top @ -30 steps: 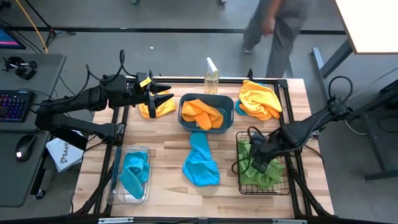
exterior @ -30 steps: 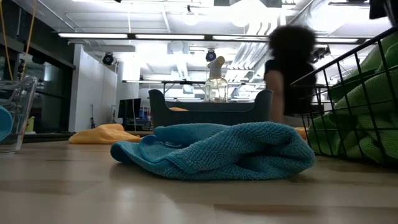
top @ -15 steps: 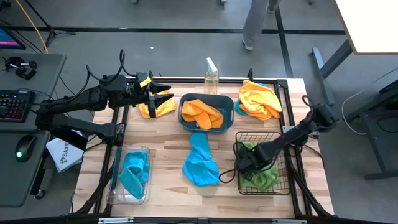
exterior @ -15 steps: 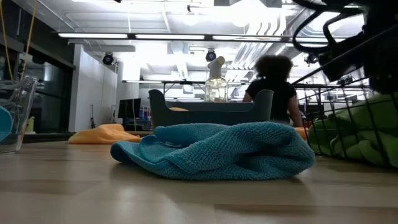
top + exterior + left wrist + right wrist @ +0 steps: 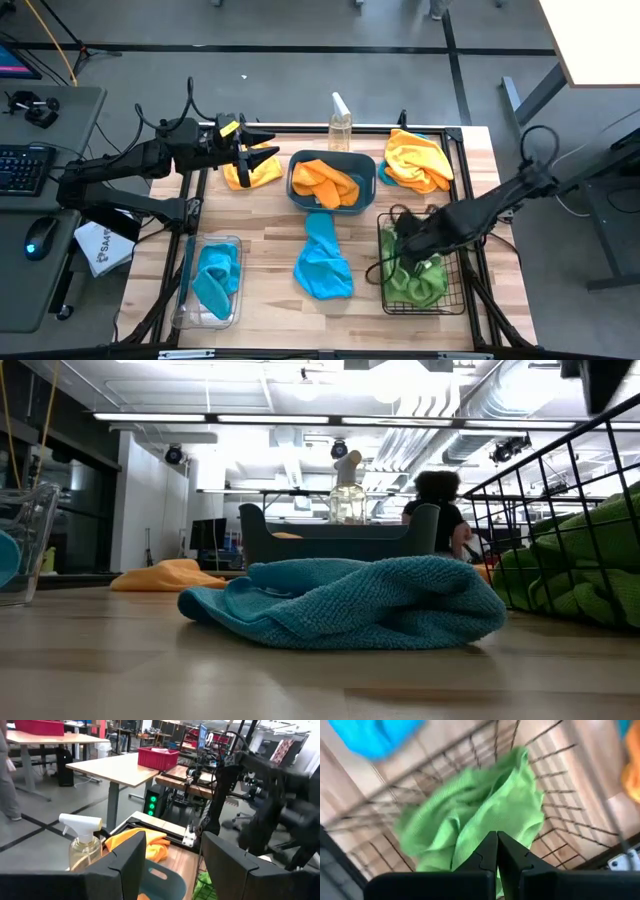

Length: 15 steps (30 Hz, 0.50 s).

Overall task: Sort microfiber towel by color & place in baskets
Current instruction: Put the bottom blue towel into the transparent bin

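Note:
My right gripper [image 5: 404, 252] is shut and empty, hovering over the black wire basket [image 5: 384, 225]; lime green towels [image 5: 470, 815] lie inside it below the fingers. My left gripper [image 5: 266, 154] is open at the table's far left, just above an orange towel [image 5: 250, 175] lying flat. Orange towels fill the teal tub [image 5: 295, 190]. Another orange pile [image 5: 416, 162] lies at the far right corner. One blue towel [image 5: 323, 260] lies crumpled mid-table, and another [image 5: 215, 278] sits in the clear bin [image 5: 181, 300].
A pale spray bottle [image 5: 340, 124] stands at the far edge behind the tub. A strip of blue [image 5: 384, 176] peeks from under the far-right orange pile. Bare wood shows between the clear bin and the blue towel. A person [image 5: 440, 510] shows in the room beyond the table.
My right gripper dipped lower and leftward into the wire basket, then rose again toward its earlier spot above the green towels. The person beyond the far edge walked out of the high view. My left arm barely moved.

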Each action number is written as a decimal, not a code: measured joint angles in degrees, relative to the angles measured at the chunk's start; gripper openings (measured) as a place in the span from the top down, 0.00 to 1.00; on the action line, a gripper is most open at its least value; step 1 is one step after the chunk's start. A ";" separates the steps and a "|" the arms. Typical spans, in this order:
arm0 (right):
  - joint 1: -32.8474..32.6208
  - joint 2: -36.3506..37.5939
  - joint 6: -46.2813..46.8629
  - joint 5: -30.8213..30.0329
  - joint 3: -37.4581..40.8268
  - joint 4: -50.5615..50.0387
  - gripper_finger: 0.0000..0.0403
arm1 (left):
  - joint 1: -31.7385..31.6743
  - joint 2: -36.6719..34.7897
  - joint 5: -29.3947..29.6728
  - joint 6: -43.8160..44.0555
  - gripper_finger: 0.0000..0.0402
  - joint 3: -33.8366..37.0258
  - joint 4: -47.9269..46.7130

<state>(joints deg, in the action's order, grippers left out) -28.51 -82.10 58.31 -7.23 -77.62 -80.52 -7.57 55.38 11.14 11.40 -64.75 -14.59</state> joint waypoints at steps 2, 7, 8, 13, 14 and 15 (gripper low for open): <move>0.20 1.99 3.09 -3.05 -2.76 -1.65 1.00 | 0.00 0.00 0.00 0.00 0.55 0.00 -0.23; 0.80 6.50 10.67 -15.78 -5.68 -2.57 0.94 | -0.04 0.00 3.94 0.64 0.55 0.00 -3.93; 1.13 7.19 11.92 -17.85 -5.53 -2.36 0.91 | -0.23 0.00 6.24 1.79 0.55 0.00 -5.87; 3.78 8.92 13.73 -20.88 -3.49 1.46 0.68 | -2.94 0.00 7.29 9.49 0.55 0.00 -16.41; 4.37 8.89 13.74 -20.81 -3.11 2.51 0.63 | -3.52 0.00 5.08 11.50 0.55 0.09 -17.72; 4.98 8.87 13.64 -20.78 -2.79 3.40 0.58 | -3.87 0.14 2.40 13.99 0.55 0.61 -17.58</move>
<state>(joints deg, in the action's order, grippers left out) -23.53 -73.23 71.95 -28.01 -80.42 -77.13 -11.45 55.52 13.53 25.40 -64.14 -32.17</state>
